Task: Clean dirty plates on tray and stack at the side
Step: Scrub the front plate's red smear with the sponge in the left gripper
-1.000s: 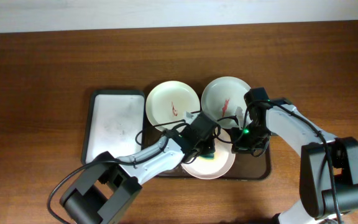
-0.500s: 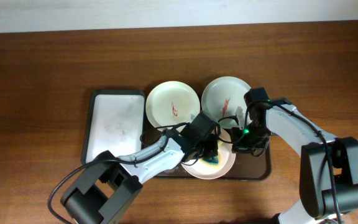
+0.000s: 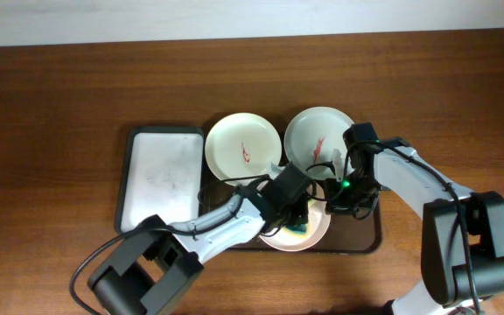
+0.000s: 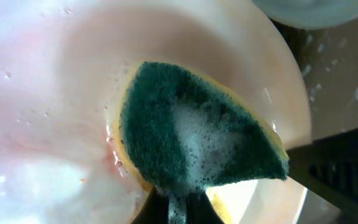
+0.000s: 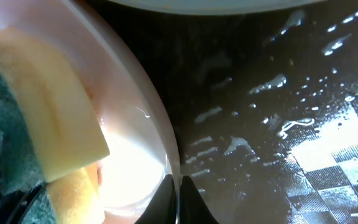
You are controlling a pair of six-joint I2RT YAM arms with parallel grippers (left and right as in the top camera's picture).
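Three plates lie on the dark brown tray [image 3: 366,238]. A white plate [image 3: 242,145] and a mint plate [image 3: 316,134] at the back each carry a red smear. The front white plate [image 3: 315,234] is under my left gripper [image 3: 297,219], which is shut on a green and yellow sponge [image 4: 197,140] pressed soapy onto the plate's inside [image 4: 55,93]. My right gripper [image 3: 332,203] is shut on this plate's rim [image 5: 169,163]; the sponge also shows in the right wrist view [image 5: 48,124].
A smaller black-rimmed tray with a white inside [image 3: 160,175] sits left of the brown tray. The brown tray's base [image 5: 278,124] is wet with droplets. Wooden table [image 3: 59,105] surrounds both trays.
My left gripper has slid the sponge a little toward me across the front plate. The right gripper has kept its hold on the rim.
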